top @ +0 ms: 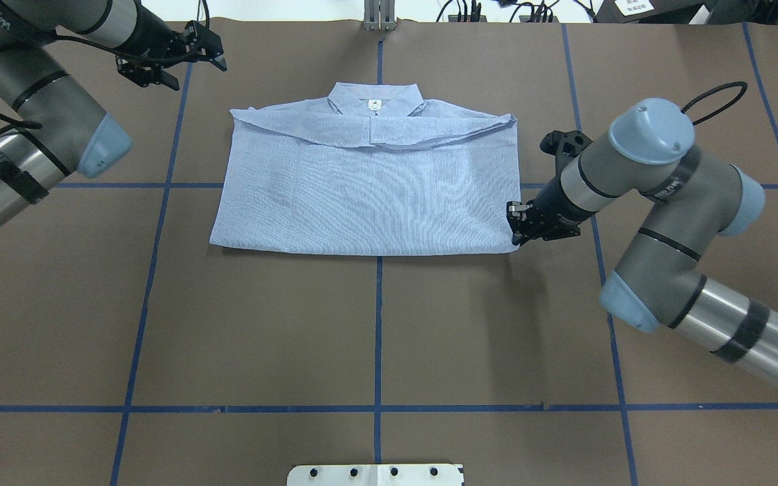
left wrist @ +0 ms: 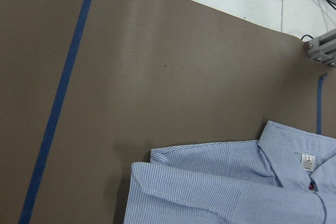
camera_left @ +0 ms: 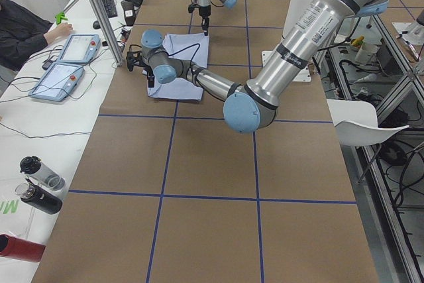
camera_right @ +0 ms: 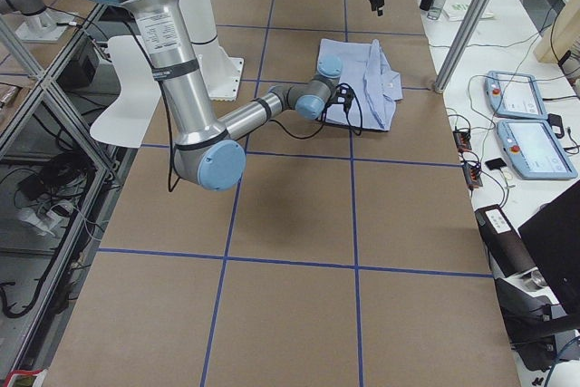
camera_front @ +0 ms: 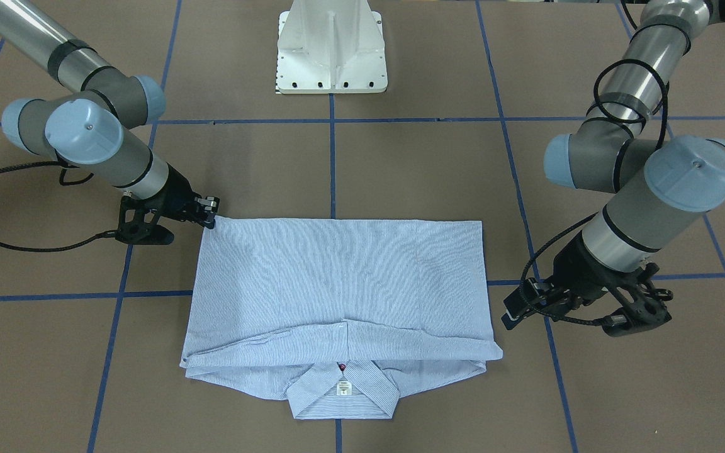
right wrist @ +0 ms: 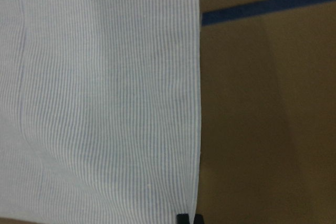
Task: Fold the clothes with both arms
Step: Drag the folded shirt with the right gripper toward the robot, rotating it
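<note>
I am watching the pinstriped shirt (top: pixel 369 196), which is lying flat on the brown table (top: pixel 375 324) as a wide rectangle, with the collar (top: pixel 375 98) on the side far from the robot. The right gripper (top: pixel 516 231) is sitting low at the near right corner of the shirt. Its fingers are almost together on the hem there, and I am judging that they are pinching it, so that this corner can be carried over for the next fold. The left gripper (top: pixel 215 52) is hovering near the far left corner, apart from the cloth, with its fingers spread wide. I think it is preparing to take the shoulder edge.
</note>
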`<state>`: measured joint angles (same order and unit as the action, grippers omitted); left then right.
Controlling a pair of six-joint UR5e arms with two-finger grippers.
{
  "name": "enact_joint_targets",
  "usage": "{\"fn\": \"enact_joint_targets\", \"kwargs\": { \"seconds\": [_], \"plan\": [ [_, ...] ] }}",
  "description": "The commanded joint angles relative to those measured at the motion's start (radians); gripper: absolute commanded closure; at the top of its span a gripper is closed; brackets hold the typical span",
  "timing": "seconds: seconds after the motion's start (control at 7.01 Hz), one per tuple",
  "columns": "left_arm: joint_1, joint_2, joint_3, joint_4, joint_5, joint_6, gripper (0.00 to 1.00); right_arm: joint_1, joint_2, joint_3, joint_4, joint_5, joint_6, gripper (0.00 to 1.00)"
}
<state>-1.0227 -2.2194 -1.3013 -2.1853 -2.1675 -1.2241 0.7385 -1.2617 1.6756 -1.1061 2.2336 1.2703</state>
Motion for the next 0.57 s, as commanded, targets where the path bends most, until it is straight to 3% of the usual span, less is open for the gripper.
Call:
{"fn": "enact_joint_targets", "kwargs": {
  "seconds": [0.0, 0.14, 0.43],
  "plan": [
    [-0.002, 0.003, -0.048, 0.051, 0.0, -0.002, 0.0, -0.002, -0.268, 0.287, 0.0, 0.059, 0.007, 1.0],
    [-0.002, 0.004, -0.052, 0.052, 0.001, -0.002, 0.0, -0.028, -0.351, 0.362, 0.0, 0.111, 0.017, 1.0],
    [-0.003, 0.017, -0.087, 0.07, 0.001, -0.002, 0.0, -0.123, -0.409, 0.418, 0.0, 0.275, 0.161, 1.0]
  ]
}}
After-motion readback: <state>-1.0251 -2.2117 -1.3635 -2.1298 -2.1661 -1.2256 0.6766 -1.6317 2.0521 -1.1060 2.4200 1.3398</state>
